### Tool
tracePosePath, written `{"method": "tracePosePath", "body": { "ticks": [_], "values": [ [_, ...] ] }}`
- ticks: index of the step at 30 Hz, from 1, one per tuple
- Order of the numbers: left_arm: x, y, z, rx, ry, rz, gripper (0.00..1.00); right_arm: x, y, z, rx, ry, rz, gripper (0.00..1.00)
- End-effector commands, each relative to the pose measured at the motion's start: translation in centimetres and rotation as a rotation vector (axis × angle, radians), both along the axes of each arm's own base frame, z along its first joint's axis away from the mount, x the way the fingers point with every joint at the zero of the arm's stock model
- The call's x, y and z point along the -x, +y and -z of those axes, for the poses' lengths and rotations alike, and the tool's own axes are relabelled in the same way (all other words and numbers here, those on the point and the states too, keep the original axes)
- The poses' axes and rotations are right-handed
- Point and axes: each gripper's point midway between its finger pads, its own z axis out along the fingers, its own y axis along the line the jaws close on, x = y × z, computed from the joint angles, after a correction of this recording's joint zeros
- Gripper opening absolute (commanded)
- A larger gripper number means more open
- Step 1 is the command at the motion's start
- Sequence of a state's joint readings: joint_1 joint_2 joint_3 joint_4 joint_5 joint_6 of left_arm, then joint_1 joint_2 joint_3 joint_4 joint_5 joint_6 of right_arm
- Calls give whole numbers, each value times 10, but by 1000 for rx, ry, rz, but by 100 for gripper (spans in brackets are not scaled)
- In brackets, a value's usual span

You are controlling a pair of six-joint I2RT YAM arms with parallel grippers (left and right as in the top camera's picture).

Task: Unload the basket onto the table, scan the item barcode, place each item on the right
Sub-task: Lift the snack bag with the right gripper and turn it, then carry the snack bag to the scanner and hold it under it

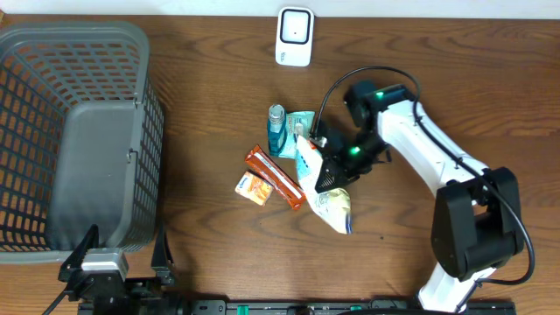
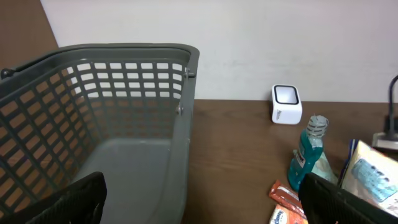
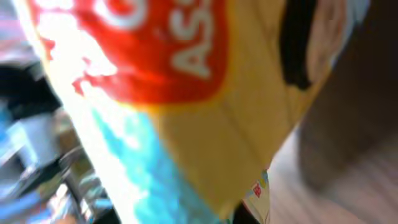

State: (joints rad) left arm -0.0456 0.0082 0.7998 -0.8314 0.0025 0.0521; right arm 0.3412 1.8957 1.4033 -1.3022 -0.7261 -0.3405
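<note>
Right gripper [image 1: 321, 171] clenched on snack bag [image 1: 332, 208] (grasp step, seemingly). Next: present barcode to scanner [image 1: 295, 37], well beyond gripper.

We see the overhead view evenly lit and sharp, with soft shadows beside the basket [image 1: 79, 131]. Our left wrist view is clear too — but the right one smears, the snack bag [image 3: 186, 93] filling it out of focus.
</note>
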Motion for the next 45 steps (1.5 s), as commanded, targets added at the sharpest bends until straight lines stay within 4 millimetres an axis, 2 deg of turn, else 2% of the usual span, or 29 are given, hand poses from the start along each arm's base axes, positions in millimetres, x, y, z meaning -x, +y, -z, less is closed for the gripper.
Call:
{"method": "tracePosePath", "body": {
  "ticks": [1,7,14,17,28,39,42,45],
  "values": [
    [2,-2,-2,8,-10,10,98,14,24,-41,-420,-108,-155,1],
    [2,-2,-2,8,-10,9,98,19,33,-63,-556,-97,-138,1],
    [2,-2,-2,8,-10,10,98,18,48,-122,-785,117,99,1],
    [2,-2,-2,8,-10,10,98,17,48,-135,-805,195,169,1],
    [2,-2,-2,8,-10,9,98,14,45,-135,-816,165,169,1],
    [2,-2,-2,8,-10,10,98,13,45,-135,-784,236,205,1],
    [2,-2,-2,8,-10,10,98,16,40,-127,-759,191,166,1],
    [2,-2,-2,8,-10,10,98,17,25,-112,-680,145,123,1]
  ]
}}
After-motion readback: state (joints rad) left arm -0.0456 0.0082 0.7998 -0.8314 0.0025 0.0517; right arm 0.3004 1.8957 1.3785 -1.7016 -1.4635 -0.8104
